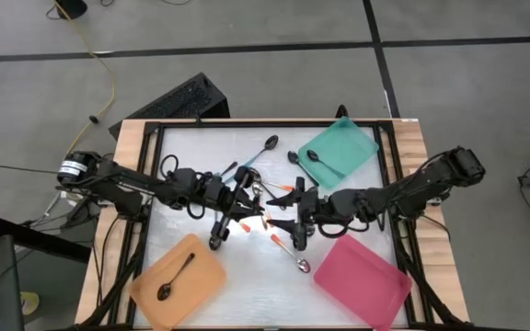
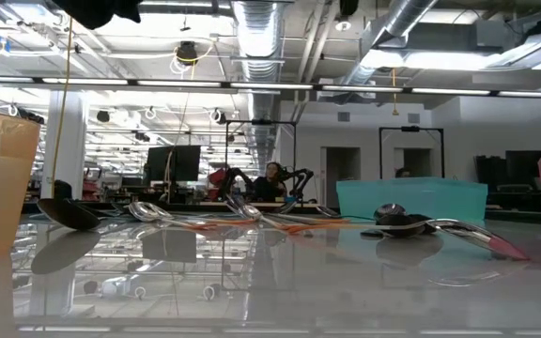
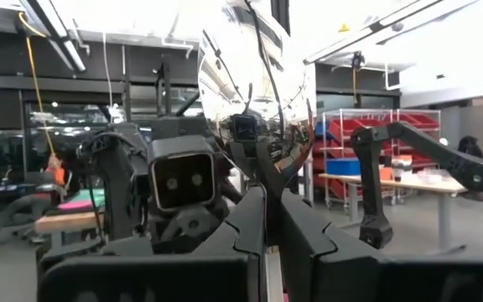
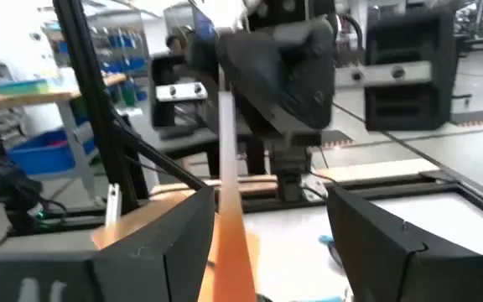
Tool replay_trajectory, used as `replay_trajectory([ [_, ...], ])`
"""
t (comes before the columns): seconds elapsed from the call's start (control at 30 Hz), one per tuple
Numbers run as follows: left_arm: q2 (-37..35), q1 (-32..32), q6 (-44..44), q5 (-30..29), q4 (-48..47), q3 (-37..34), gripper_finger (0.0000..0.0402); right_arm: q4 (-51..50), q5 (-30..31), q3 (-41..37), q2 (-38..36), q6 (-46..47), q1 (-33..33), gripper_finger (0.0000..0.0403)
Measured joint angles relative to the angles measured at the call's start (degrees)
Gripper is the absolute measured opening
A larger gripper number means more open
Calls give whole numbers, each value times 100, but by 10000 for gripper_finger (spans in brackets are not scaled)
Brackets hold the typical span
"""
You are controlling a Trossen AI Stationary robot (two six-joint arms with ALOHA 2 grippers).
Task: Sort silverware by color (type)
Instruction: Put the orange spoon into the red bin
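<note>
My left gripper (image 3: 271, 197) hangs over the table's middle (image 1: 251, 200), shut on a spoon with a shiny silver bowl (image 3: 254, 84) and an orange handle (image 4: 229, 235). My right gripper (image 4: 267, 201) faces it (image 1: 288, 216), open. Its fingers stand on either side of the orange handle, which runs close beside one finger; I cannot tell whether they touch. Several more pieces of silverware (image 1: 260, 184) lie on the white table under both arms. Neither gripper shows in the low view. My left gripper pinches the spoon between its two fingers just below the bowl, at the neck (image 3: 262, 172). The bowl stands up above the fingertips. The stem (image 4: 225, 109) and orange handle run on toward my right gripper. The spoon is lifted clear of the table.
An orange tray (image 1: 201, 294) at the near left holds a dark spoon (image 1: 175, 276). A teal tray (image 1: 352, 142) at the far right holds a dark spoon (image 1: 316, 158). A pink tray (image 1: 362, 280) lies near right, a silver spoon (image 1: 300, 262) beside it.
</note>
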Motion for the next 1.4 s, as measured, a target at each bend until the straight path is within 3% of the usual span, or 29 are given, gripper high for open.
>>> replay_trajectory([
  [0.4,2,69,67,76,-53,0,3,79,-310,2,-10,45,-141,250],
  [1.03,2,84,175,90,95,2,3,89,-320,2,-11,43,-159,249],
  [1.4,0,58,173,87,64,4,3,285,-322,-1,343,128,-270,249],
])
